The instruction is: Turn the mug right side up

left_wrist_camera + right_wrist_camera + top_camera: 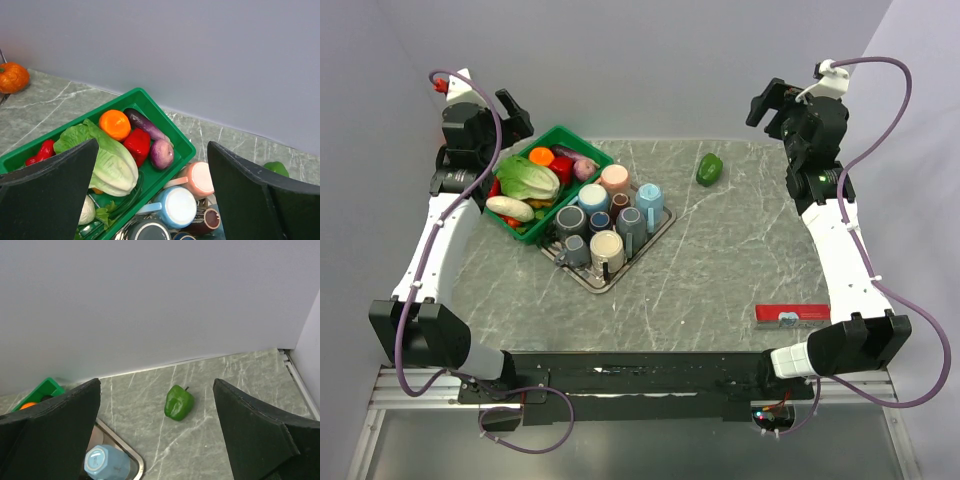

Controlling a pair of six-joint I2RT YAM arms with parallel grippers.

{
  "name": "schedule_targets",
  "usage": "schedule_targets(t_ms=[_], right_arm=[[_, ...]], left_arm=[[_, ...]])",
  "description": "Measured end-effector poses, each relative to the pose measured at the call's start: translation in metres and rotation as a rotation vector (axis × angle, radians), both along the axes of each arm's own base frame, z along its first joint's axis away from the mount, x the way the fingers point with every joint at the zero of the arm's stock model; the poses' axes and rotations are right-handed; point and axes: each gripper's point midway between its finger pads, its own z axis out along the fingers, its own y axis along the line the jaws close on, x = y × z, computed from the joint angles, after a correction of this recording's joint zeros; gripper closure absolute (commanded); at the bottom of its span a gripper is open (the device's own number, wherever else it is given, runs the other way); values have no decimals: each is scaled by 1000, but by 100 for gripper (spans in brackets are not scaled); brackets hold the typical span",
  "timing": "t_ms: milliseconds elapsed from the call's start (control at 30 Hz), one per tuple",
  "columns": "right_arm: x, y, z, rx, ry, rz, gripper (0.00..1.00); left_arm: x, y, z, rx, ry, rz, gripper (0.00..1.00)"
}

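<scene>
Top external: glossy round mugs (606,246) on metal tray (661,231); left gripper (517,112) and right gripper (765,103) spread wide, empty.

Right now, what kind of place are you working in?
Likely a robotics lab bench staged as a kitchen: a marble-look table walled by plain grey panels, a metal tray of mugs, and a green bin of vegetables.
</scene>
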Motion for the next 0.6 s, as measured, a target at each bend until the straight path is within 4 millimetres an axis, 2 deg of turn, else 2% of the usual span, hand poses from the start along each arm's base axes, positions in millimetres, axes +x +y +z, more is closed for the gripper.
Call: schedule_targets(t_ms=[167,300,500,600], right_arm=[[-1,4,-8,13,29,21,0],[0,11,-21,32,79,50,0],[6,23,-51,67,175,104,0],[5,32,-59,91,195,151,0]], left_arm=[[-2,-5,-12,-4,27,-27,4],[-5,-18,-29,-21,59,-114,4],[-20,-46,-78,-81,156,-272,4],[-29,-59,-101,-152,206,-336,4]])
